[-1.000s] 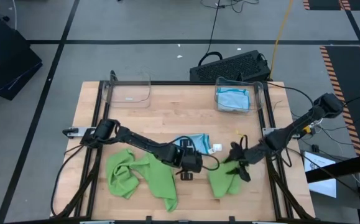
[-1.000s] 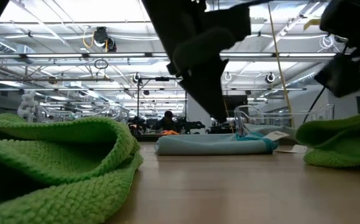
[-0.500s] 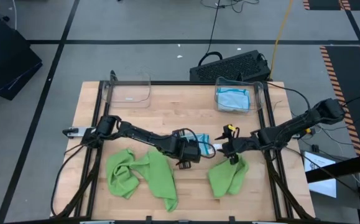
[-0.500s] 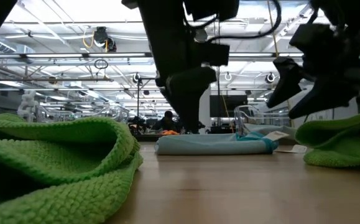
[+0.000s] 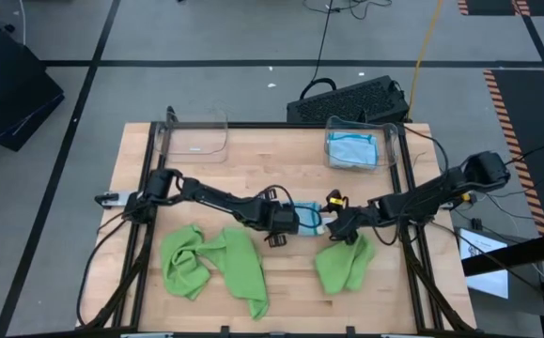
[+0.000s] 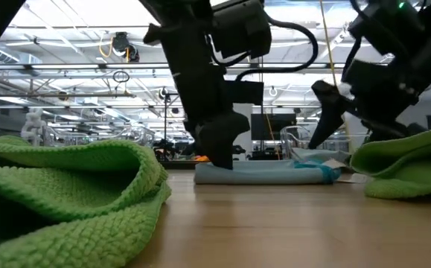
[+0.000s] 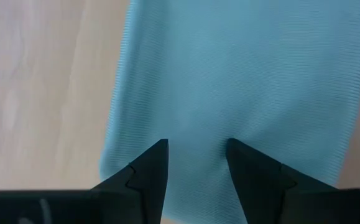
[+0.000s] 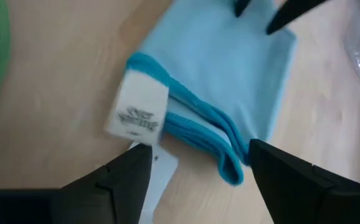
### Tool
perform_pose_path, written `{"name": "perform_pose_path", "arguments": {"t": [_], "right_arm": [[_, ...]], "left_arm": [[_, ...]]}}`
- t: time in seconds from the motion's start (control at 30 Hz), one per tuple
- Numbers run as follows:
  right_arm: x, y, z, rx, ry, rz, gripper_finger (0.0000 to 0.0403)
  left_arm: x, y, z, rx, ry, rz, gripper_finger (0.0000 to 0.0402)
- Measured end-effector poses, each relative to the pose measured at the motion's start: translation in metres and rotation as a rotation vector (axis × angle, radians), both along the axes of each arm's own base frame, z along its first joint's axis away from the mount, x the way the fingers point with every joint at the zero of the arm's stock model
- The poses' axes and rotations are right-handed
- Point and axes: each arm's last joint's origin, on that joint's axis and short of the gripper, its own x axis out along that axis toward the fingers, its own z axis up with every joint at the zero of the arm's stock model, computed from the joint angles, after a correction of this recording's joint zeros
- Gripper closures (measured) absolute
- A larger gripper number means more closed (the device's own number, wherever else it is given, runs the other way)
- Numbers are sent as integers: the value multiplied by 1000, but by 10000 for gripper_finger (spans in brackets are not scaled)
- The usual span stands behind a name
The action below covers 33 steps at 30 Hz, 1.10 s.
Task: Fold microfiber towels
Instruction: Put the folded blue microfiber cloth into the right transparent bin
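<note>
Two green towels lie toward the near edge of the table [image 5: 135,160]: a large rumpled green towel [image 5: 210,268] on the left, and a smaller bunched green towel [image 5: 344,266] on the right. Bare wood lies open between them and across the far half, up to two clear bins at the far edge: an empty bin [image 5: 194,134] on the left, and a bin [image 5: 389,141] holding a blue towel on the right. At the middle lies the folded light blue towel [image 5: 305,214], flat. The left claw [image 5: 284,223] is down on that towel's left end, fingers [image 7: 145,177] partly apart with blue cloth between them. The right claw [image 5: 335,222] hangs just beside the towel's right end, partly open and empty, its fingers [image 8: 127,177] either side of the teal hem and white tag [image 8: 137,109].
</note>
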Motion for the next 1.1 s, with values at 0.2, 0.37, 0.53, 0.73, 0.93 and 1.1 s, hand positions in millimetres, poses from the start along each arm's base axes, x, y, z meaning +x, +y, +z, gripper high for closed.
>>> {"name": "perform_pose_path", "arguments": {"t": [0.2, 0.37, 0.53, 0.73, 0.93, 1.1], "right_arm": [[3, -1, -11, -77, 61, 48, 127], [4, 0, -12, -95, 61, 69, 124], [3, 0, -12, -110, 67, 88, 123], [4, 0, -11, -135, 60, 122, 123], [5, -1, -11, -190, 61, 141, 123], [10, 0, -5, -186, 7, 142, 123]], "left_arm": [[4, 18, -12, 61, -35, -145, 232], [6, 33, -7, 124, -14, -226, 232], [-2, 33, 15, 160, -8, -253, 232], [-10, 26, 56, 172, -108, -224, 232], [-15, 25, 53, 78, -88, -158, 232], [-20, 29, 31, 34, -103, -100, 232]]}}
